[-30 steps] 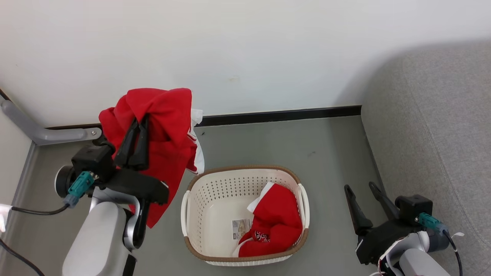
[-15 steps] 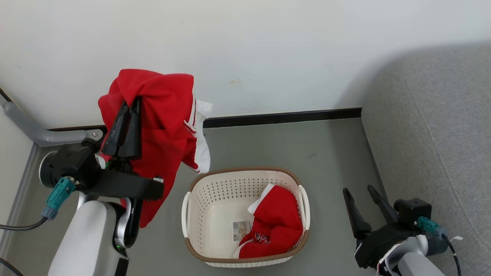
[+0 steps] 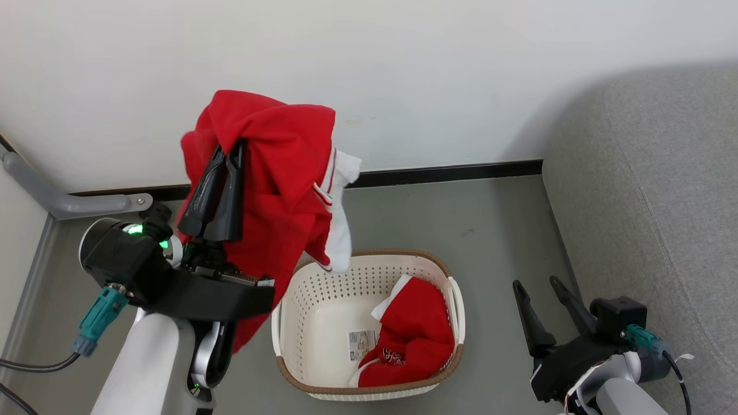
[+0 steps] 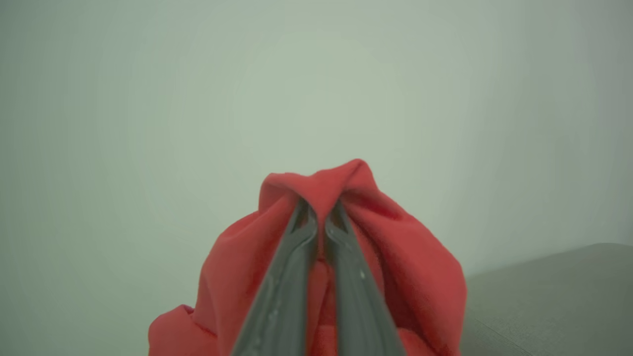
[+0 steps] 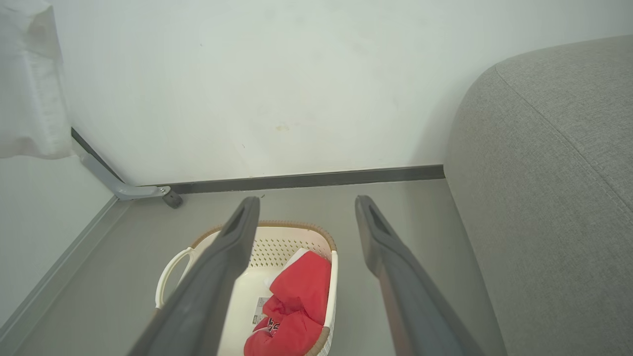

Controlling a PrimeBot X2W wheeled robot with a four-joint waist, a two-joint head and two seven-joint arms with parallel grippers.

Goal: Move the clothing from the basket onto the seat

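Note:
My left gripper [image 3: 228, 153] is shut on a red garment [image 3: 277, 173] with a white striped cuff, held up above the floor left of the basket [image 3: 369, 256]; the cloth drapes over the fingers and hangs over the basket's far-left rim. In the left wrist view the fingers [image 4: 296, 237] pinch a fold of that red garment [image 4: 415, 267]. A second red piece of clothing [image 3: 418, 334] lies in the cream basket's right half, also seen as red clothing [image 5: 296, 301] in the basket [image 5: 170, 267]. My right gripper [image 3: 536, 284] stands open and empty, between the basket and the grey seat [image 3: 651, 190].
A white wall with a dark skirting strip [image 3: 450, 172] runs behind the basket. A grey metal bracket [image 3: 63, 199] lies at the far left on the grey floor [image 3: 473, 225]. The white part of the held red garment hangs at the left of the right wrist view.
My left gripper has lifted the red garment higher and carried it rightward toward the basket. The right gripper has barely moved.

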